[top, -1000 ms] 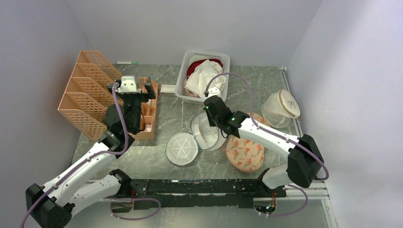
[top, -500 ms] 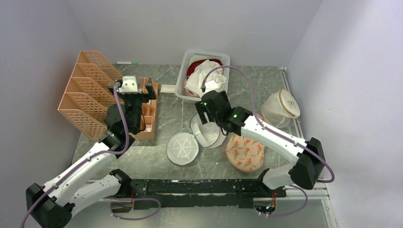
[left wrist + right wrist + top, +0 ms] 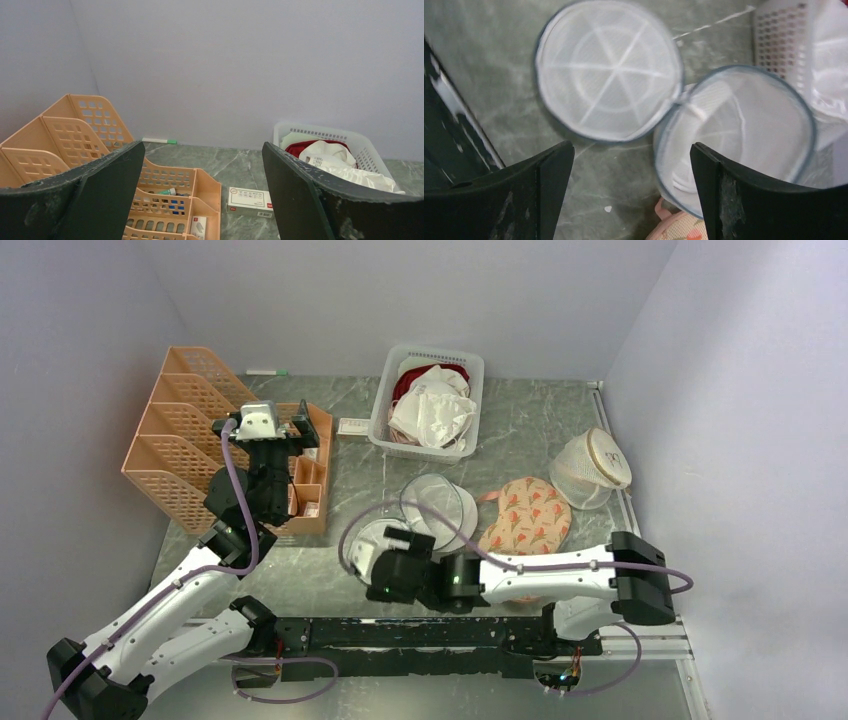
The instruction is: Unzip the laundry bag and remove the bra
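Top view: the laundry bag sits mid-table, unzipped. Its round lid is flopped flat on the left of the drum and half hidden under the right arm. The bra isn't in it. It's a white bundle in the white basket at the back, lying over a dark red garment. The floral pouch is just right of the bag, and the gold-rimmed mesh bag is further right by the wall. The right end effector is folded low over the lid, but I can't tell from here how wide it is. The left end effector is parked up over the orange organizer, well away from the bag.

Left wrist view: the left end effector is spread wide with nothing between the fingers. Beyond it are the organizer, a small box and the basket, with the bra bunched against the red fabric.

Right wrist view: looking down at a slant, the right end effector is wide open too and gripping nothing. The lid lies flat, hinged to the open drum of the laundry bag. The basket is blurry in the top right corner.
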Available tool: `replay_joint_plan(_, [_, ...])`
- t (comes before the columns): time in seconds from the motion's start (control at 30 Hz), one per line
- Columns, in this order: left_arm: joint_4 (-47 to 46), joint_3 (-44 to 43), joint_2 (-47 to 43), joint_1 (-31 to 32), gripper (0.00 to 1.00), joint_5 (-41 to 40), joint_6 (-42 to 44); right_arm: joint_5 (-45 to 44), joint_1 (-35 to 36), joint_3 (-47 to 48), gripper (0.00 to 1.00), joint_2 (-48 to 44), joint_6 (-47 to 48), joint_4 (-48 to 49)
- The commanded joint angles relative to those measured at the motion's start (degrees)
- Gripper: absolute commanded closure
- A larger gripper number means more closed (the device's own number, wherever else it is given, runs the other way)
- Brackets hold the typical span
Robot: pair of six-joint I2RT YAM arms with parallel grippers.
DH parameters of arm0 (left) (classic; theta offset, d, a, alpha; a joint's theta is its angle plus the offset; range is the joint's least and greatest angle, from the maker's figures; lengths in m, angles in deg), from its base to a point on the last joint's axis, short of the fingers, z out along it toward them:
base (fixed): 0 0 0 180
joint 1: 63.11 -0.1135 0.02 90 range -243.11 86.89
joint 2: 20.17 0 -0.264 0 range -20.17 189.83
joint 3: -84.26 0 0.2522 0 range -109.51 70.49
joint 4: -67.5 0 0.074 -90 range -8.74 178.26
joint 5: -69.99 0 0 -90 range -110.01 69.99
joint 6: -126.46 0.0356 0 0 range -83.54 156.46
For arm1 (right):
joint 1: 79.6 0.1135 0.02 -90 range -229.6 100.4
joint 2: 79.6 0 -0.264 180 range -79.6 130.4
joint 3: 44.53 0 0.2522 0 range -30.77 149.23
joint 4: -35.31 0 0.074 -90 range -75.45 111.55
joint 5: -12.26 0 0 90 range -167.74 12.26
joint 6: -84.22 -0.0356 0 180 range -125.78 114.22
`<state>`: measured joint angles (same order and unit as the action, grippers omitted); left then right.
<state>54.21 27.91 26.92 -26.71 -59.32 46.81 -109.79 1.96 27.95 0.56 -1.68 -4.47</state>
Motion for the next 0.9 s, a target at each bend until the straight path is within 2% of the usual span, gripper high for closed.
replay_joint_plan(0.0, [-2.07,-0.7,-0.42,-0.37,0.01,-0.78,0.61,2.64,3.26,-8.39,0.14,1.32,14.19,11.07])
replay_joint_plan(0.17, [-1.91,-0.68,-0.08,-0.43,0.01,-0.62,0.36,6.11,6.02,-11.09,0.18,4.58,19.01,18.37])
replay_joint_plan(0.33, [-1.29,-0.95,0.19,-0.39,0.01,-0.13,-0.21,12.0,5.67,-10.39,0.24,8.98,13.66,28.48])
replay_joint_plan(0.43, [-1.49,-0.68,0.15,-0.41,0.0,-0.39,-0.24,13.87,3.83,-6.11,0.34,13.96,5.74,27.43])
replay_joint_plan(0.63, [-0.97,-0.9,0.37,-0.38,0.01,-0.17,-0.9,8.6,2.03,-2.94,0.52,17.85,-4.56,28.54])
replay_joint_plan(0.87, [-1.28,-0.74,0.04,-0.37,0.01,-0.59,-0.87,7.9,-0.33,1.2,0.55,23.36,-10.49,26.17])
